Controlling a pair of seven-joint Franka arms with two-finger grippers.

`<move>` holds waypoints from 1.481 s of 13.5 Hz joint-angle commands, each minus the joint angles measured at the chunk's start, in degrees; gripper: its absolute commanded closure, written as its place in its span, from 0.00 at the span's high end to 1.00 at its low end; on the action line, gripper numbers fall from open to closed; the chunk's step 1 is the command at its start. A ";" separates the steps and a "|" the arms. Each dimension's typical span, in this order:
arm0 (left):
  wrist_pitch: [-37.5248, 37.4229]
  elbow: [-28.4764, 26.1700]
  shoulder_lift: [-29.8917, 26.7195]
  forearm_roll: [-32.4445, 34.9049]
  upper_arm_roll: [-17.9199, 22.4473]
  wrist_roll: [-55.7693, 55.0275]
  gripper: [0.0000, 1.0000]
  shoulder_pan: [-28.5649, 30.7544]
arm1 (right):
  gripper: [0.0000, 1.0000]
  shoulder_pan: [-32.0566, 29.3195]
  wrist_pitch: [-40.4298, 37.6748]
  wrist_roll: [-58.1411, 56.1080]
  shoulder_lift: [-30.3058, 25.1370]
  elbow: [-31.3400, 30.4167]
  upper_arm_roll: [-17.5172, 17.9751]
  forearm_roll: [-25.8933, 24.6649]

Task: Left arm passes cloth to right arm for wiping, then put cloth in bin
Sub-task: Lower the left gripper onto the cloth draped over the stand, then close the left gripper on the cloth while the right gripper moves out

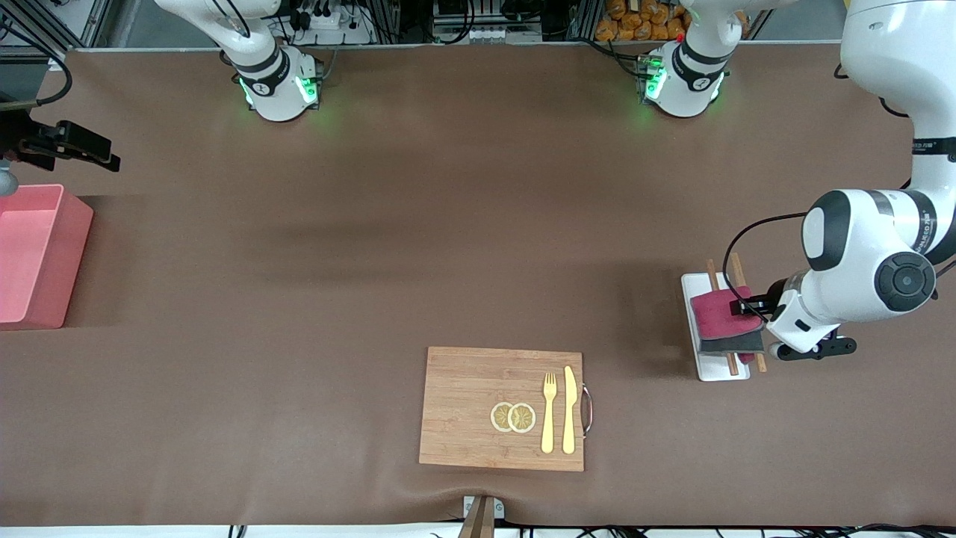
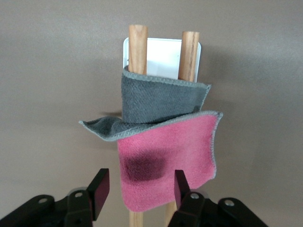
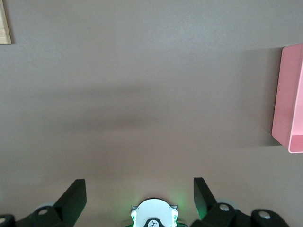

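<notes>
- The cloth [image 1: 718, 312] lies at 3 o'clock on the worktop [image 1: 418, 239] as the front view shows it. It is draped over two wooden sticks [image 1: 737, 263] that rest on a white tray [image 1: 694, 285].
- In the left wrist view its red face [image 2: 165, 151] is up, and a grey fold [image 2: 156, 101] lies across both sticks.
- The left gripper [image 2: 139, 183] is at the cloth's red end. Its jaws are apart, one on bare worktop beside the cloth and the other over its red face, not clamped.
- The right gripper [image 3: 139, 189] waits at 9 o'clock, over bare worktop just beside the bin [image 1: 71, 246]. Its jaws are wide apart and hold nothing.
- The bin sits at 9 o'clock, at the right arm's end.
- A board [image 1: 463, 403] at 6 o'clock carries two lemon slices [image 1: 513, 417], a fork [image 1: 549, 412] and a knife [image 1: 569, 409].
</notes>
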 commanded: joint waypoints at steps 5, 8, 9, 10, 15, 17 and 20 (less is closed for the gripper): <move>1.02 -0.26 0.32 -0.03 -0.17 -1.12 0.37 0.63 | 1.00 0.75 0.77 0.65 1.44 0.07 -0.10 0.87; 1.02 -0.08 0.49 -0.03 -0.17 -1.12 0.31 0.72 | 1.00 1.20 3.22 1.00 4.95 0.16 -0.10 1.31; 1.02 -0.08 0.67 -0.03 -0.17 -1.12 0.30 0.63 | 1.00 1.20 4.10 1.09 5.75 0.07 -0.10 2.79; 1.10 0.01 0.93 -0.03 -0.17 -1.12 0.30 0.63 | 1.00 1.72 4.63 1.18 7.24 0.16 -0.10 4.72; 1.63 0.09 1.37 -0.03 -0.17 -1.03 0.18 0.72 | 1.00 7.87 10.43 5.92 14.45 0.16 -0.10 11.76; 1.81 0.18 1.37 -0.03 -0.17 -1.03 0.06 0.80 | 1.00 8.93 11.75 7.16 15.77 0.16 -0.10 14.22; 1.90 0.45 1.37 -0.03 -0.17 -1.03 0.00 0.80 | 1.00 9.11 11.85 7.16 16.30 0.16 -0.10 17.21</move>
